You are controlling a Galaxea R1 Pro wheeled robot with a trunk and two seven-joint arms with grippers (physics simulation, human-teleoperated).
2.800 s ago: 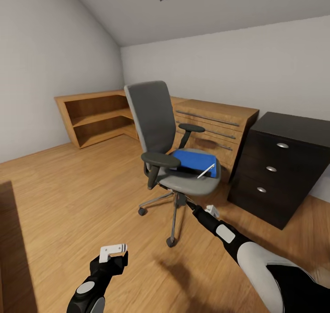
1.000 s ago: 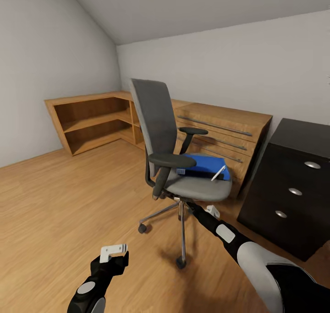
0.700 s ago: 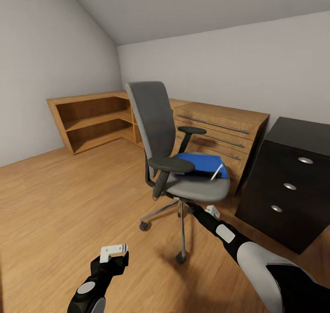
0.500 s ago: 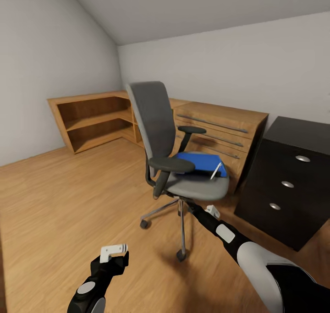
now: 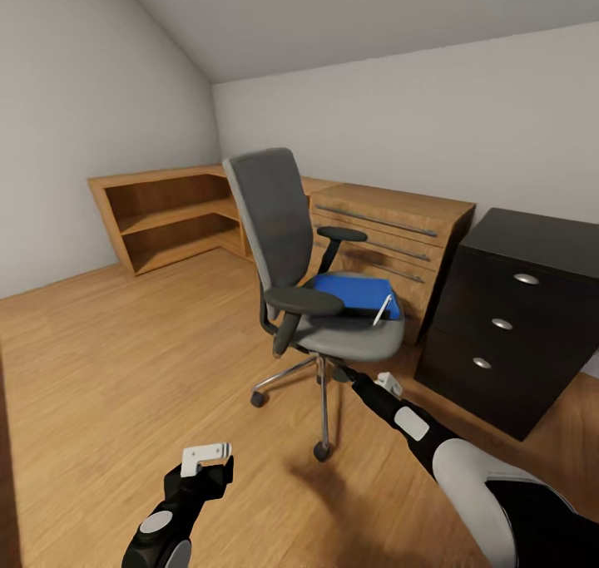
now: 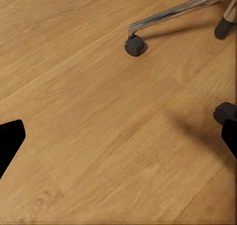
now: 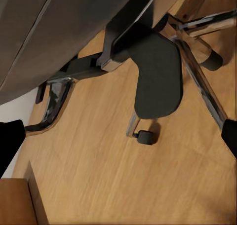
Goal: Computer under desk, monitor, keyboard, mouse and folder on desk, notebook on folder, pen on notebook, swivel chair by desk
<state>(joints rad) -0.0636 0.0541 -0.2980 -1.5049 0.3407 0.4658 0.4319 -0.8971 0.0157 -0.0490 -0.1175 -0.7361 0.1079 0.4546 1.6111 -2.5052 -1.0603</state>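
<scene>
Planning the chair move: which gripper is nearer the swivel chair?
Right. The right gripper reaches up beside the swivel chair, just under its seat; the left gripper hangs over bare floor, well short of it.

swivel chair [image 5: 316,302]: grey seat and back, black armrests, chrome base, upright on floor | folder [image 5: 353,291]: bright blue, flat on seat | pen [image 5: 382,309]: thin, white, tilted on folder's near edge
</scene>
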